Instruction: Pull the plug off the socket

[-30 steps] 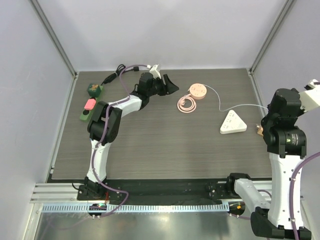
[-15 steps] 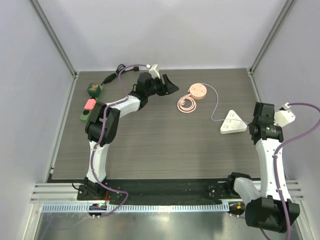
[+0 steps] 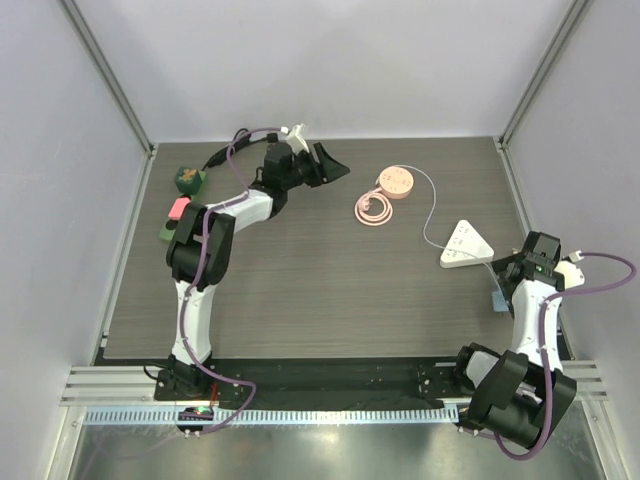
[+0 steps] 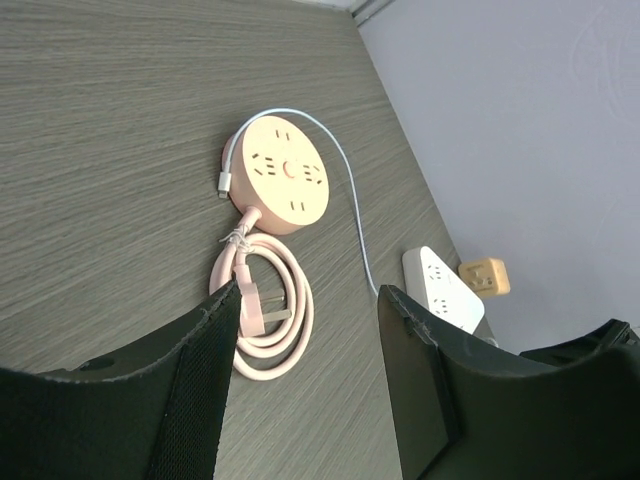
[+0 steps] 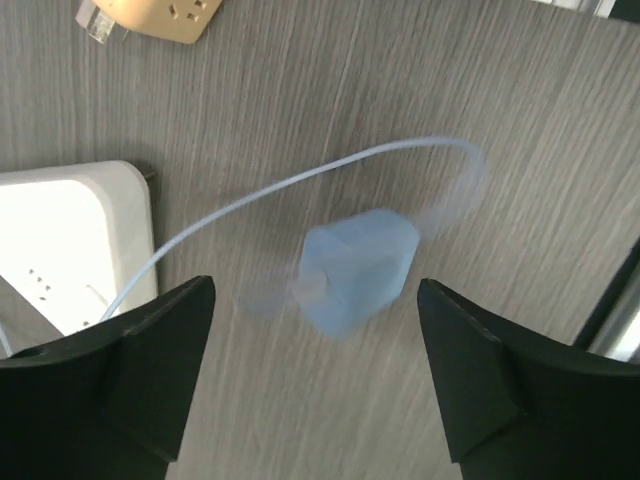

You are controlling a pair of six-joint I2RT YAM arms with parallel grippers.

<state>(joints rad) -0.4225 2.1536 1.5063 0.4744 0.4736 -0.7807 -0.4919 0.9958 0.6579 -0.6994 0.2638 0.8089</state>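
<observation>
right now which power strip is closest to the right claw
The white triangular strip, just beside the right claw; the round pink one with the coiled cord lies much farther away.

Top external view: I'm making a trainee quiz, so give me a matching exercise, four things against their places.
1. round pink plastic socket hub
2. white triangular power strip
3. dark green block
4. pale blue plug

a. far left table edge
b. beside a coiled pink cord
c. under the open right tool
d. next to a small tan adapter

Pairs: 1-b, 2-d, 3-a, 4-c.
</observation>
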